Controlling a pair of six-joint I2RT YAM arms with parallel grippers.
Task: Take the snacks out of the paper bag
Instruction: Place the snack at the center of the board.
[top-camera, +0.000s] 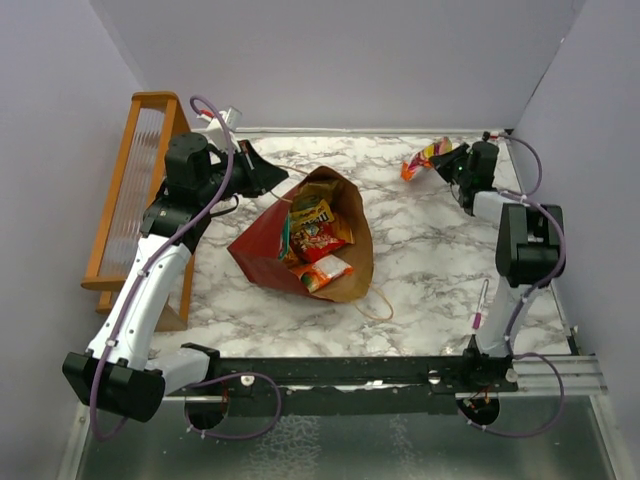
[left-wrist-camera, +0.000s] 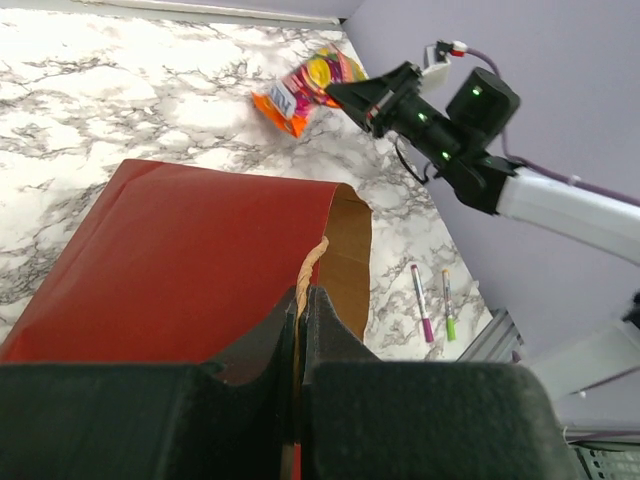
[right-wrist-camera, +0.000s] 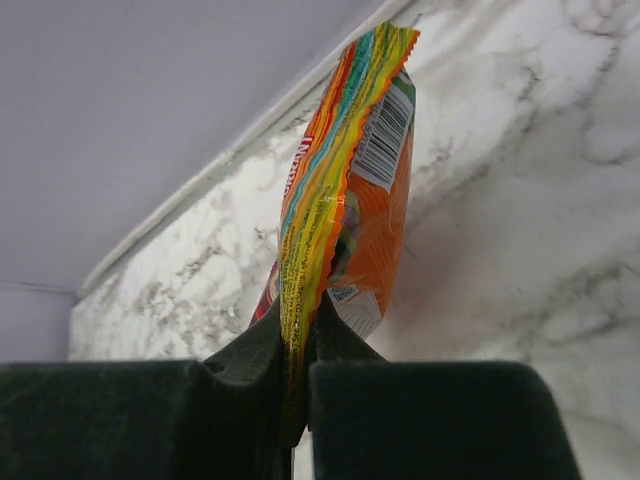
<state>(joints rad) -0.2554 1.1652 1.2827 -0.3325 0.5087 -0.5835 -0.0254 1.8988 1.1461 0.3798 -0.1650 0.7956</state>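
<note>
The paper bag (top-camera: 258, 246) lies on its side on the marble table, dark red outside, its brown mouth facing the near right. Several snacks (top-camera: 316, 236), yellow, red and orange packets, show inside the mouth. My left gripper (left-wrist-camera: 303, 295) is shut on the bag's twisted tan handle (left-wrist-camera: 312, 262) at the bag's far rim. My right gripper (right-wrist-camera: 305, 320) is shut on the crimped edge of an orange rainbow-striped snack packet (right-wrist-camera: 352, 180). It holds that packet near the table's far right corner (top-camera: 420, 160), well apart from the bag.
An orange wooden rack (top-camera: 135, 190) stands along the left wall. Two pens, pink (left-wrist-camera: 420, 302) and green (left-wrist-camera: 448, 306), lie near the right arm's base. The bag's other handle (top-camera: 376, 305) loops onto the table at the near side. Walls close in on three sides.
</note>
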